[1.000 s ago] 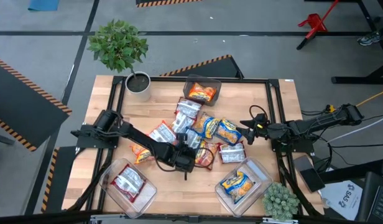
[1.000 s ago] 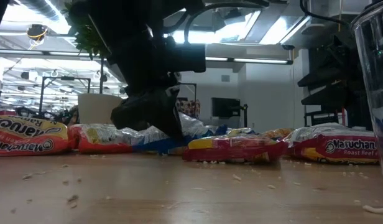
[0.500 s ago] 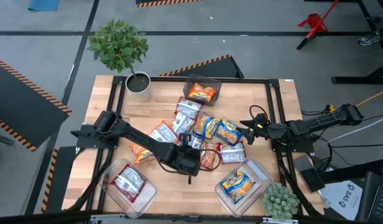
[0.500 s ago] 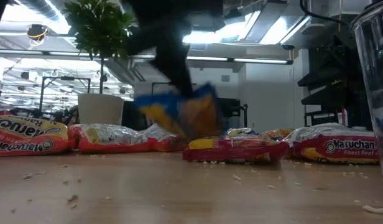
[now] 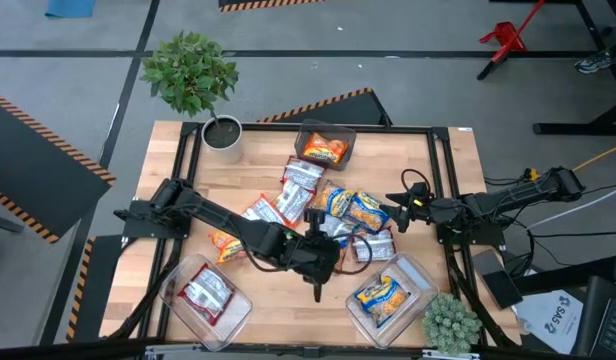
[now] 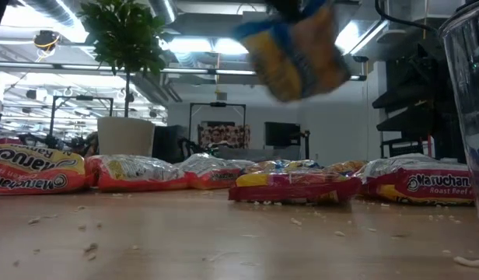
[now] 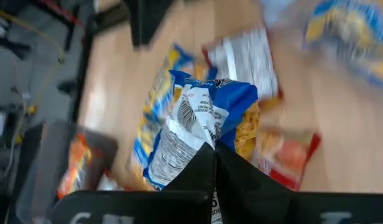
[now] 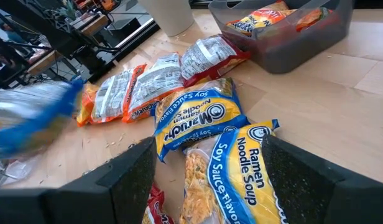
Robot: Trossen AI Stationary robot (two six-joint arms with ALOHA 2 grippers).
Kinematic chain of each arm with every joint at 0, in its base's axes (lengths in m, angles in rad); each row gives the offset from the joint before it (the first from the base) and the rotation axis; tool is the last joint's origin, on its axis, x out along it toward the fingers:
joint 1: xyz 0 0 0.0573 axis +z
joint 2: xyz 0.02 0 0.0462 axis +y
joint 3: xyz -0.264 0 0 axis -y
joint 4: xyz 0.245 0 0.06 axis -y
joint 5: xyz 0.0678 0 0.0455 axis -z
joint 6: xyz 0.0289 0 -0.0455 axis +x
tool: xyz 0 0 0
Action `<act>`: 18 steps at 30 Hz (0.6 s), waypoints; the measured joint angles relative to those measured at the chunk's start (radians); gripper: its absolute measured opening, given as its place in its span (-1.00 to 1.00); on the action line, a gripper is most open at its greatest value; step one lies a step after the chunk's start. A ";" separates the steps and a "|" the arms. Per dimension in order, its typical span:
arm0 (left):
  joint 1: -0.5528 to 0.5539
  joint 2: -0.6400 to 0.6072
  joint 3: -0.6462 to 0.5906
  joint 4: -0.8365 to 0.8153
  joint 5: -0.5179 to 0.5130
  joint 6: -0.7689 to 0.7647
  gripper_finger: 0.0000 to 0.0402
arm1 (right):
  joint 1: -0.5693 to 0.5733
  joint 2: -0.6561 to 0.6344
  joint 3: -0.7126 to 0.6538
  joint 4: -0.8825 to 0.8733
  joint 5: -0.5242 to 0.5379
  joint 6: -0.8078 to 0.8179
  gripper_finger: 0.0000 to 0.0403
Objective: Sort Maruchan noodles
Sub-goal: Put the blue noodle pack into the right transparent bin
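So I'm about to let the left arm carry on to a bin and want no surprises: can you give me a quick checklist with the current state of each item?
1. Left gripper shut on the blue-and-yellow packet: ok, pinched at one edge.
2. Packet clear of the pile: ok, the low view shows it well above the table.
3. Only one packet lifted: ok, nothing else hangs from it.
4. Matching bin has room: ok, the front right bin holds one blue-and-yellow packet.
5. Right gripper out of the path: ok, open, near the right side of the pile, away from that bin.
6. Grip firmness: cannot tell.
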 joint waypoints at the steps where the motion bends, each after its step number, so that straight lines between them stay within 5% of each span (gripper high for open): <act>1: -0.001 -0.001 0.006 0.032 0.000 0.014 -1.00 | 0.000 0.000 0.000 0.000 0.000 0.000 0.39; 18: -0.040 0.018 0.043 0.403 -0.055 0.082 -1.00 | 0.000 0.000 0.000 -0.031 0.036 0.000 0.39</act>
